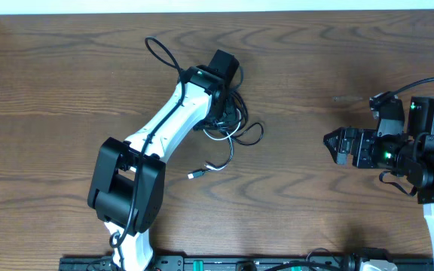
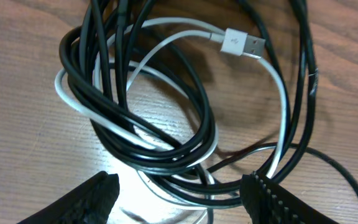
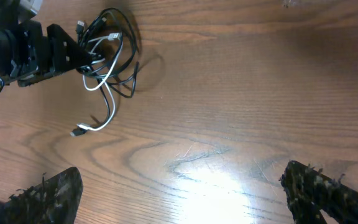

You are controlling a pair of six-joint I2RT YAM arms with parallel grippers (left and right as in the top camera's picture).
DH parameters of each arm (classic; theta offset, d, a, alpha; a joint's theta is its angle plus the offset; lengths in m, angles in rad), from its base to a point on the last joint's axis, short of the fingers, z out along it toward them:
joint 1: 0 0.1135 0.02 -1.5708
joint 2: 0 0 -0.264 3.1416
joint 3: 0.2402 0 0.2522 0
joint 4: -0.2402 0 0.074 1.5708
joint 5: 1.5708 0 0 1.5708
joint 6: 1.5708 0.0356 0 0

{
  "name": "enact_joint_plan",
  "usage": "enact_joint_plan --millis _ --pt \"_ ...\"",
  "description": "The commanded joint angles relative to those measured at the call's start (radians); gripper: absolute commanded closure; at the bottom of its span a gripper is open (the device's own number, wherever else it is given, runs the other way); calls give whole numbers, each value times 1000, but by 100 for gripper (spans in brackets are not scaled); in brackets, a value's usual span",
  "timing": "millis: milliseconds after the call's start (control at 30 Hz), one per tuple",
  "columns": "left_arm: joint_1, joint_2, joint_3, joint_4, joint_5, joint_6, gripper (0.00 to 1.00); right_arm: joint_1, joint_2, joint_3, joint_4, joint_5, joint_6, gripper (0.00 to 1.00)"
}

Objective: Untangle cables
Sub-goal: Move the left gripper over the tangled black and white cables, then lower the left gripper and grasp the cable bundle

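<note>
The cables [image 2: 166, 118] lie in one knot on the wood: several black loops wound through a white cord whose USB plug [image 2: 244, 43] points right. My left gripper [image 2: 182, 193] hovers over the knot's near edge, open, with a few black and white strands lying between its fingertips [image 2: 98, 196] but not pinched. From overhead, the left gripper [image 1: 224, 113] sits on top of the cables [image 1: 239, 132], a white tail ends in a plug [image 1: 196, 175], and a black loop [image 1: 160, 53] trails up left. My right gripper [image 1: 330, 143] is wide open over bare wood, far right of the knot.
In the right wrist view the right gripper [image 3: 185, 193] frames only wood grain, with the cables [image 3: 107, 50] and the left arm [image 3: 17, 46] far off at top left. The left arm's base [image 1: 163, 263] stands at the front. Table edge [image 1: 217, 6] runs along the back.
</note>
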Motion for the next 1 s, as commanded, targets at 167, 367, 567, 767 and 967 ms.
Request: enact_joint_plan --millis 167,367,567,767,967 --pt "-34 16 -14 47 -21 -9 31 -2 0 4 -3 3 -3 1" --pt "-33 16 -14 60 -21 -9 39 -2 0 4 -3 8 -3 1" --pt "-34 16 -14 81 -20 -10 58 -2 0 4 -3 8 -3 1" --pt "-31 16 -14 65 -98 -9 43 -2 0 4 -3 8 -3 1" --pt "27 16 -14 31 -129 -89 36 -2 0 4 13 8 -3 1"
